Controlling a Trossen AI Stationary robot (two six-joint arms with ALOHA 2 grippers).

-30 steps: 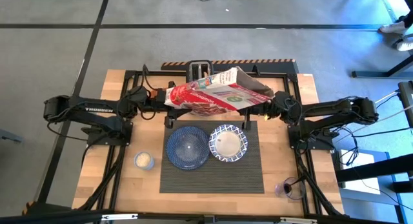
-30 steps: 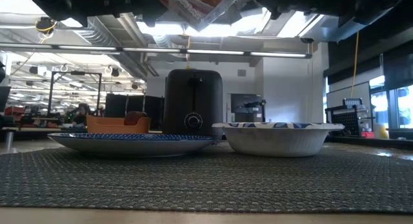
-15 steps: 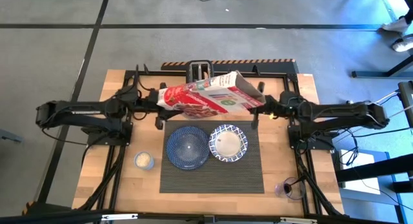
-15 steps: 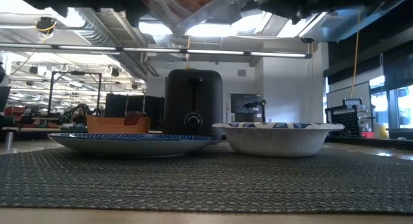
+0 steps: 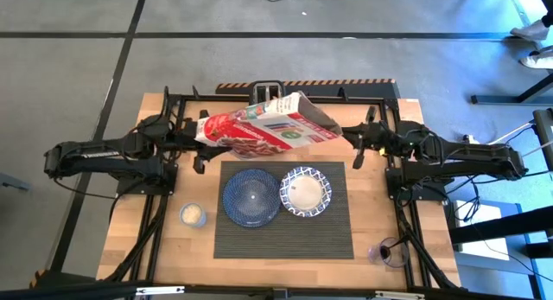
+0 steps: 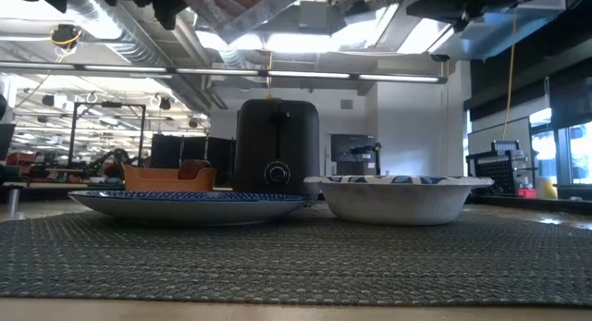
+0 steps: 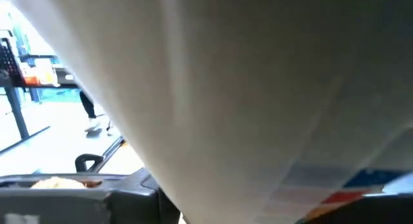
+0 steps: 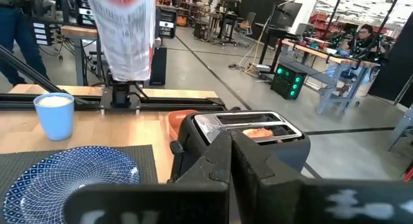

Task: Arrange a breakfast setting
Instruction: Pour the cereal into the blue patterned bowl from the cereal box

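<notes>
Left gripper's fingers (image 5: 204, 137) holding cereal box (image 5: 263, 127) above toaster (image 5: 267, 93), right fingers (image 5: 357, 144) closed

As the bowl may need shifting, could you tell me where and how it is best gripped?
Pinch the bowl on its thin flared rim, one finger inside, coming straight down at its right edge: it stands upright and open, and the plate crowds its left. The right gripper, shut, is nearest.

Bright ceiling strip lights (image 6: 277, 76) glare in the low view; a blurred pale cereal box (image 7: 258, 88) fills the left wrist view.
</notes>
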